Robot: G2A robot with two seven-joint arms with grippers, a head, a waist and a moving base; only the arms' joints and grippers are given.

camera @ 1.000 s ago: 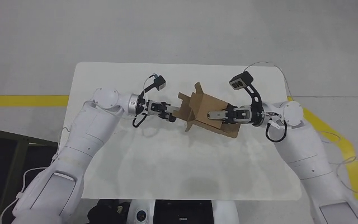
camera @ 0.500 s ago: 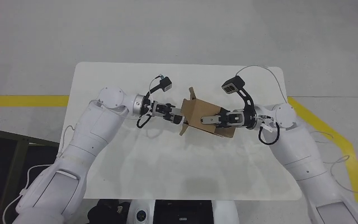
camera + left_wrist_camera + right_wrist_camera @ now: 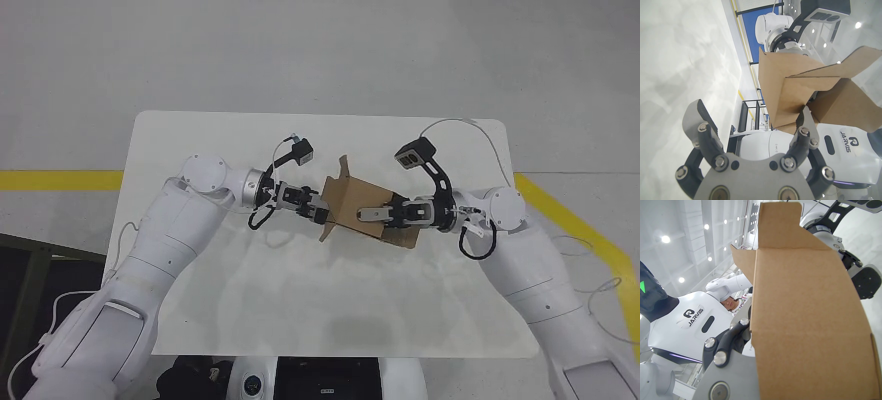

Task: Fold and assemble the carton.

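Observation:
A brown cardboard carton [image 3: 368, 203], partly opened with loose flaps, hangs over the middle of the white table [image 3: 200, 150] between both arms. My right gripper [image 3: 370, 214] is shut on one carton wall [image 3: 806, 313], with one finger [image 3: 743, 313] showing beside that panel and the other hidden behind it. My left gripper [image 3: 316, 210] stands open at the carton's opposite end. In the left wrist view the left gripper [image 3: 753, 111] has one fingertip [image 3: 806, 115] touching the corner where the flaps [image 3: 791, 91] meet, while its other finger is free.
The table surface around the carton is bare white. Grey floor with a yellow line [image 3: 60, 180] lies beyond the table's edges. Both wrist camera mounts [image 3: 412, 153] rise close above the carton.
Both arms drew toward the table's middle. The carton shifted left with the right gripper, and the open left gripper moved right until its fingertip met the carton's flaps.

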